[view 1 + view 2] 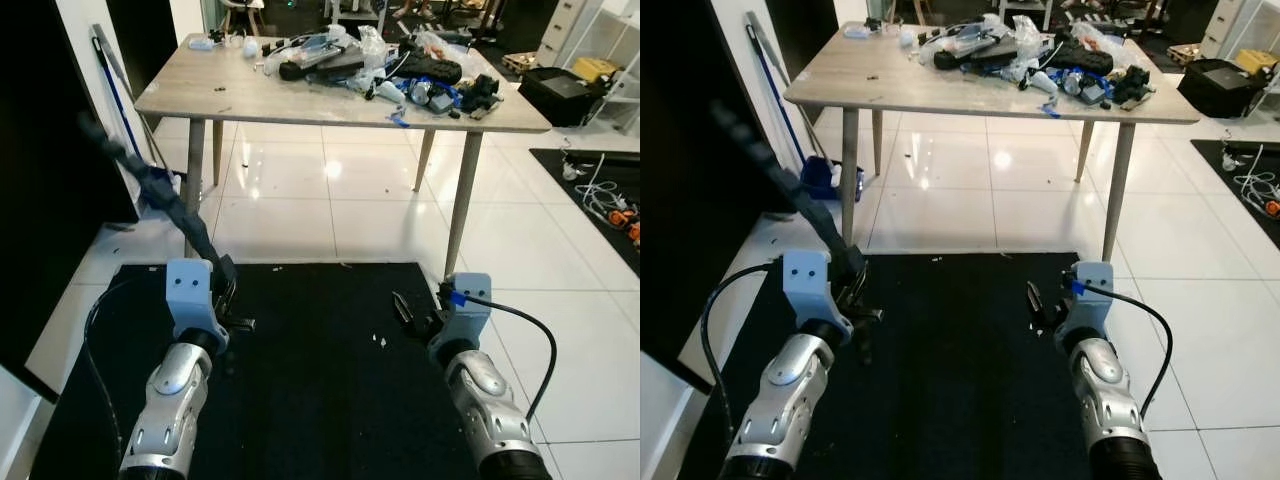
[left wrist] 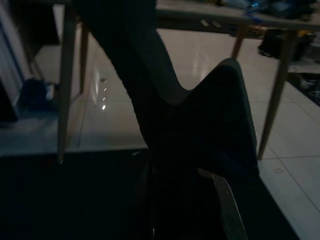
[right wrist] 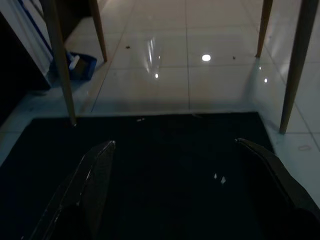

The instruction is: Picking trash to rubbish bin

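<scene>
Two silver arms reach out low in the frame, one on each side. The left claw (image 1: 228, 290) sits at the lower left of the frame and is clenched on one long dark strip (image 1: 150, 190). The strip looks like soft cloth or plastic, but it is blurry, so it is hard to be sure. Its long side runs on a slant: the bottom end is in the claw, and the top end points up and away toward the upper left of the frame, in front of the dark wall panel (image 1: 40, 180). In the left wrist view the dark strip (image 2: 200, 130) rises up from between the fingers and bends near the top.

The right claw (image 1: 412, 315) is at the lower right of the frame. It is released, with its two black fingers (image 3: 87, 185) spread wide apart and nothing between them. It hangs over one black mat (image 1: 320, 400) on the white tile floor (image 1: 330, 210). A few small white bits (image 1: 381, 341) lie on the mat, near the right claw.

One wooden table (image 1: 250, 95) stands across the top of the frame on thin legs. A big messy pile of things (image 1: 400, 70) covers its far right part. One blue dustpan (image 1: 820, 180) sits on the floor at the left, beside the table leg.
</scene>
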Motion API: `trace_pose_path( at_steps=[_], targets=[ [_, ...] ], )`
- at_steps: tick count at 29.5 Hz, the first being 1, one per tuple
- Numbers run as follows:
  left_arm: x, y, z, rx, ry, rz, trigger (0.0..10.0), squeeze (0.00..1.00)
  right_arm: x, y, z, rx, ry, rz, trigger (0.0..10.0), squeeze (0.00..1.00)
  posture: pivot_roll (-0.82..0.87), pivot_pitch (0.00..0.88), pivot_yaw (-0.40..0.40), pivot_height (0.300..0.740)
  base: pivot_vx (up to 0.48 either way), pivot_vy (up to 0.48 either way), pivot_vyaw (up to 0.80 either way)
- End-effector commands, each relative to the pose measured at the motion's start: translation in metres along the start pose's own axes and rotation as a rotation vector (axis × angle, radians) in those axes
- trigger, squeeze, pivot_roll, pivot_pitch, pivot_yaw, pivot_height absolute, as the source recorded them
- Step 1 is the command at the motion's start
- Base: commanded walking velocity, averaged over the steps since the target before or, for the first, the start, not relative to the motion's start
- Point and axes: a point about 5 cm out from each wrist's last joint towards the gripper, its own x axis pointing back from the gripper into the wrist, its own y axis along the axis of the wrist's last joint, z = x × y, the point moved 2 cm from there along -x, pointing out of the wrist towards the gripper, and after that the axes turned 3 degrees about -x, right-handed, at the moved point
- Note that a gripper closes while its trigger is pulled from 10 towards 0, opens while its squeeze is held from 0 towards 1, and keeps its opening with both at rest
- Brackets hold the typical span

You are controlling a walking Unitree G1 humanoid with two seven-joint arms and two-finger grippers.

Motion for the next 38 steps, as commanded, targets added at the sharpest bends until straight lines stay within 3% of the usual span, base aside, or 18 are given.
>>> trace_pose_path(
  at_steps=[1, 38],
  targets=[
    [0.0016, -0.0018, 0.0031, 0.002, 0.013, 0.006, 10.0, 0.0, 0.0005, -0.002, 0.0004, -0.007, 0.002, 0.008, 10.0, 0.0, 0.01, 0.119, -0.037, 0.74, 0.337, 0.0, 0.0],
    [0.0001, 0.0006, 0.0057, 0.005, 0.03, -0.006, 10.0, 0.0, -0.0029, 0.0006, 0.0053, 0.004, 0.031, 0.005, 10.0, 0.0, 0.01, 0.132, -0.042, 0.74, 0.371, 0.0, 0.0]
  ],
)
